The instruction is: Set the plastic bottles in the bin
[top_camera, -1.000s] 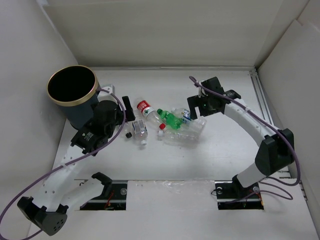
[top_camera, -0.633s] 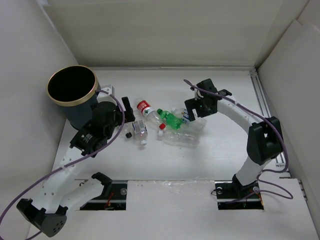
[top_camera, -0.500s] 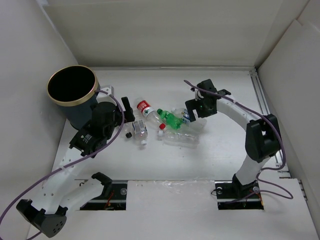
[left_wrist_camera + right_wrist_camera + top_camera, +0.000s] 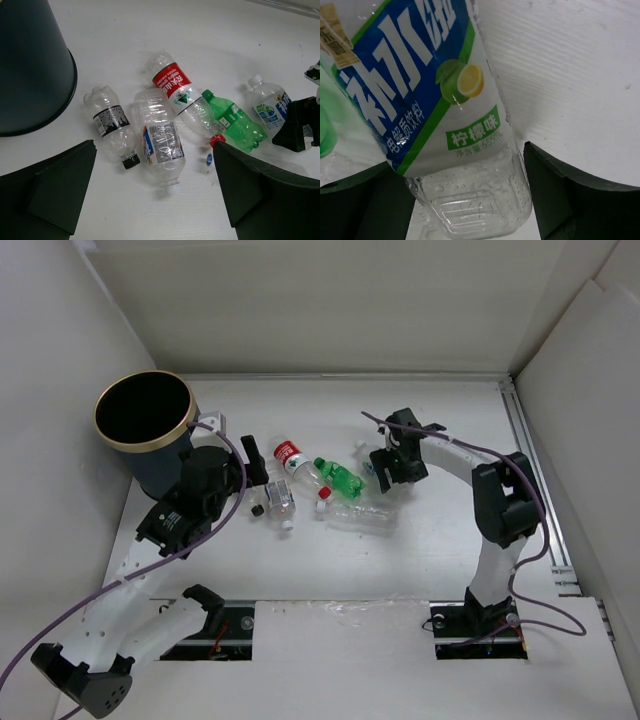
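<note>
Several plastic bottles lie mid-table: a red-labelled one [image 4: 290, 453] [image 4: 172, 85], a green one [image 4: 340, 476] [image 4: 235, 122], a black-labelled one [image 4: 111, 122], a blue-and-silver-labelled one [image 4: 280, 498] [image 4: 160, 140] and a clear one [image 4: 365, 517]. The navy bin [image 4: 155, 470] with a gold rim stands at the far left, and its wall shows in the left wrist view [image 4: 30, 60]. My left gripper [image 4: 255, 480] [image 4: 155, 200] is open and empty well above the left bottles. My right gripper [image 4: 385, 472] [image 4: 465, 200] is open, its jaws either side of the base of a blue-and-white lemon bottle [image 4: 366, 458] [image 4: 270, 102] [image 4: 420, 75] that lies on the table.
White walls close in the table at the left, back and right. A metal rail [image 4: 535, 470] runs along the right side. The clear bottle's blue cap [image 4: 209, 159] lies by the green bottle. The bin stands close behind my left wrist.
My right gripper has turned, coming down around the lemon bottle's base. That bottle's capped end has swung towards the back. My left arm has barely shifted.
</note>
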Controlling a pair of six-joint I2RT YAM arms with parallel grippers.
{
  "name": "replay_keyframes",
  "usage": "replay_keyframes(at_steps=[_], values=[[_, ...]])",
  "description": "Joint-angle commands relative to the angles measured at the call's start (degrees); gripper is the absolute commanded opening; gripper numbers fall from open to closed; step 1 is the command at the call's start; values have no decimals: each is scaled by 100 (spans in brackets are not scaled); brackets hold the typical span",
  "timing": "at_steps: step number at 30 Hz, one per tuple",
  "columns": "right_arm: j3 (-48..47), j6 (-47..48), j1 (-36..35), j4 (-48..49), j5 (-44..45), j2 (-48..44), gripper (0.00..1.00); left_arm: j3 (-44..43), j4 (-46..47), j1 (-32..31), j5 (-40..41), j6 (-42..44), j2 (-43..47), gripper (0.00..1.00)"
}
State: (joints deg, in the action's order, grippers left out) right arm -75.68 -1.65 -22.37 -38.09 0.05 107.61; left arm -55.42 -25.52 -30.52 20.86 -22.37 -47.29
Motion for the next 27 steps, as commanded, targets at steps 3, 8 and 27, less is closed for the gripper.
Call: replay_keyframes(at_steps=[3,8,27], values=[[-70,-389,339,196,451,93,79,49,214,3,-38,22,150,100],[-192,-590,391,144,575,216,51,49,214,3,-38,22,97,100],[677,-1812,744,1812,-3897,-3052,0,-1594,2889,-269,-4472,-425,-2177,100]])
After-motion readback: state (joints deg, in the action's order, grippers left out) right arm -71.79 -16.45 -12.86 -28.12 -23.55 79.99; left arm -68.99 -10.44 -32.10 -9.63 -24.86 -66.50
